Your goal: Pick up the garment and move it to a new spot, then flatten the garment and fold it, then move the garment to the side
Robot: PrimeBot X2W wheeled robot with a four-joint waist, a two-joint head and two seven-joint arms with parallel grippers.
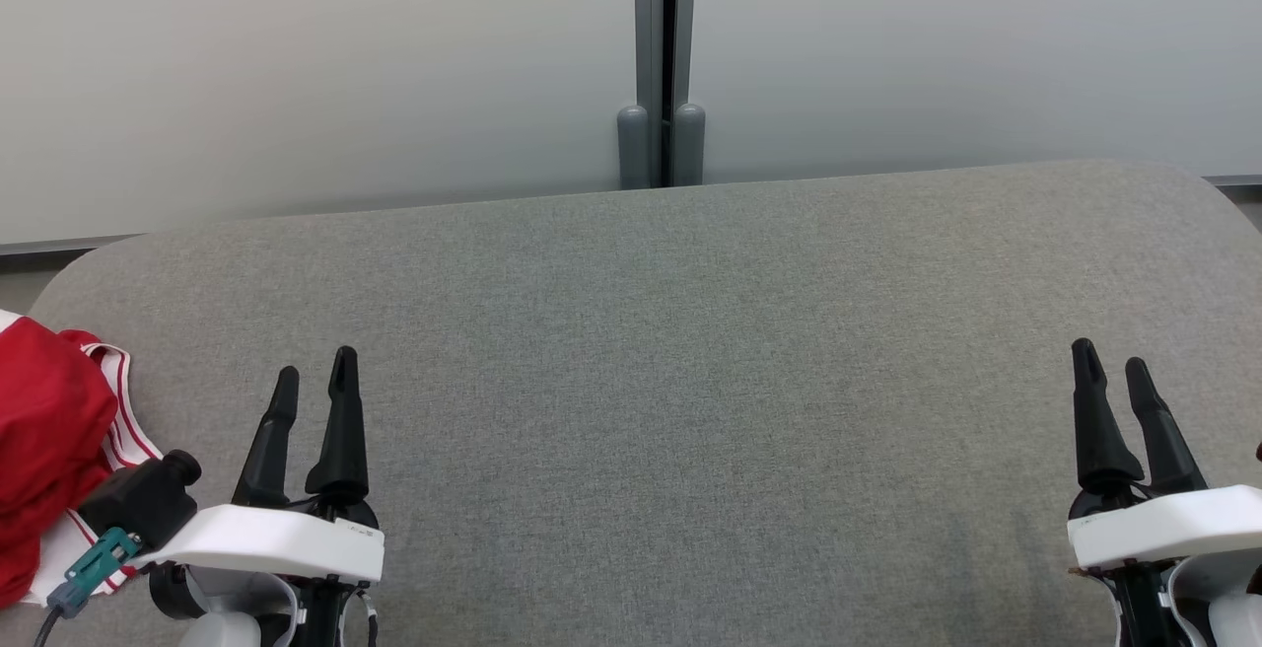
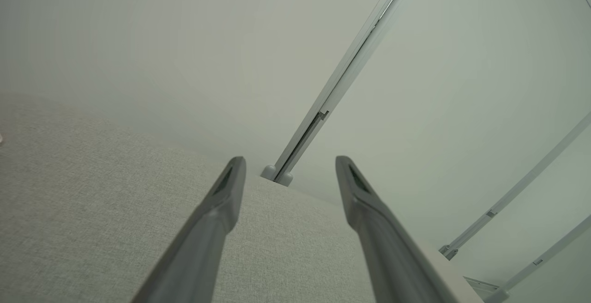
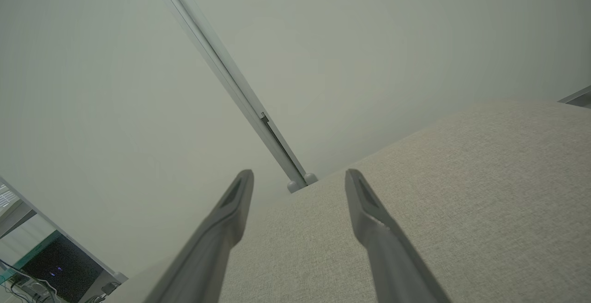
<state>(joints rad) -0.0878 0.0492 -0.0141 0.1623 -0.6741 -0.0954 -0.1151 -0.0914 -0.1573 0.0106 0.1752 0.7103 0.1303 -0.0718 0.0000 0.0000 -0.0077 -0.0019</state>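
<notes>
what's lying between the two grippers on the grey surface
Nothing: in the head view the grey surface between the left gripper and the right gripper is bare. The red garment lies beyond the left gripper, at that view's left edge.

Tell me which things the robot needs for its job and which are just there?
For the job:
red garment with striped trim
left gripper, open
right gripper, open
grey fabric table

Just there:
pale wall panels
grey post
</notes>
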